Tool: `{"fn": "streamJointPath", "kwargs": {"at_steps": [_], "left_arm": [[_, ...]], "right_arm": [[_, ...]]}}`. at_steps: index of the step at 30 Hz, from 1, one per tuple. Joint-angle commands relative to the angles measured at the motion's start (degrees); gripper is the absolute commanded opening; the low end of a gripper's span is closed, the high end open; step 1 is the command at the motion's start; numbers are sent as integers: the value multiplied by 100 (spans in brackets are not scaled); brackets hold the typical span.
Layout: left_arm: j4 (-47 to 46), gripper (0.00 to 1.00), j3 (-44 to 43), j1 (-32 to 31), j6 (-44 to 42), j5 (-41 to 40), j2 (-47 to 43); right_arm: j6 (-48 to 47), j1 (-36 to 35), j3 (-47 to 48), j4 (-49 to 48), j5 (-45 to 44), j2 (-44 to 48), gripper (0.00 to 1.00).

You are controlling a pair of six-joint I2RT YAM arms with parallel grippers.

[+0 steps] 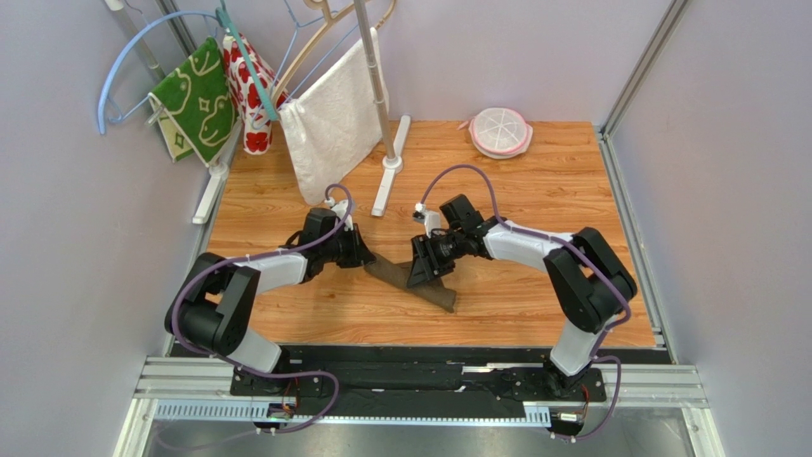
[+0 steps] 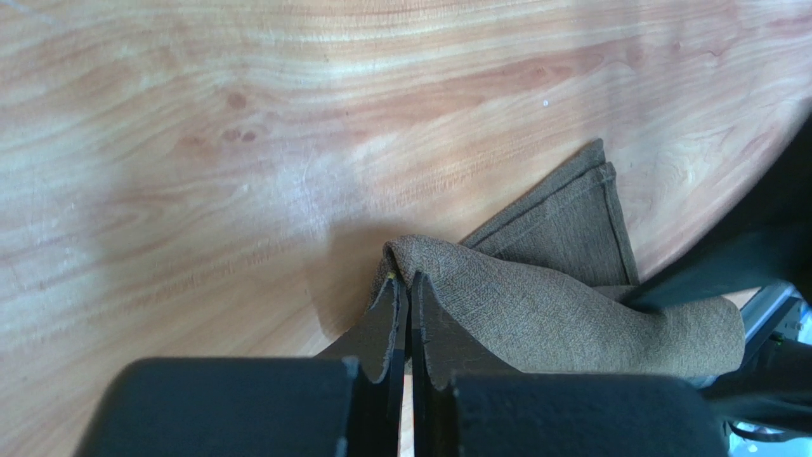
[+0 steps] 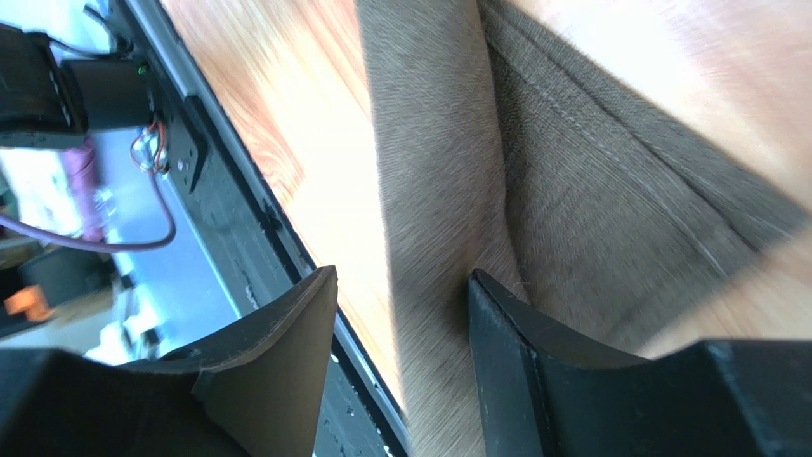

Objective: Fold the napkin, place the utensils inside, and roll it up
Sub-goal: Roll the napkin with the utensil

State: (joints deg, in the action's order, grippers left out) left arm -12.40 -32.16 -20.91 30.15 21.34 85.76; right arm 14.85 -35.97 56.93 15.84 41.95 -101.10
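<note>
The dark brown napkin (image 1: 434, 290) lies as a narrow rolled bundle slanting across the wooden table between the two arms. My left gripper (image 1: 367, 259) is at its upper left end. In the left wrist view the fingers (image 2: 408, 286) are pressed together, with a fold of the napkin (image 2: 553, 305) bunched over their tips. My right gripper (image 1: 424, 271) stands over the middle of the roll. In the right wrist view its jaws (image 3: 400, 286) stand wide apart, and the napkin (image 3: 572, 190) runs past the right finger. The utensils are hidden.
A hanger rack (image 1: 391, 167) stands at the back with a green patterned cloth (image 1: 195, 95), a red patterned cloth (image 1: 250, 90) and a white towel (image 1: 334, 119). A round pink and white container (image 1: 500, 131) sits at the back right. A black rail (image 1: 419, 357) borders the near edge.
</note>
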Motion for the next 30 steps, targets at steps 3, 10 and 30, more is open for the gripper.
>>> {"fn": "streamJointPath", "kwargs": {"at_steps": [3, 10, 30], "left_arm": [[922, 0, -703, 25, -404, -34, 494], [1135, 0, -1002, 25, -466, 37, 820], [1425, 0, -1213, 25, -686, 98, 934]], "right_arm": [[-474, -445, 249, 342, -1767, 1327, 56], [-1203, -1841, -76, -123, -3991, 1673, 56], [-2100, -2389, -366, -731, -5399, 601, 51]]}}
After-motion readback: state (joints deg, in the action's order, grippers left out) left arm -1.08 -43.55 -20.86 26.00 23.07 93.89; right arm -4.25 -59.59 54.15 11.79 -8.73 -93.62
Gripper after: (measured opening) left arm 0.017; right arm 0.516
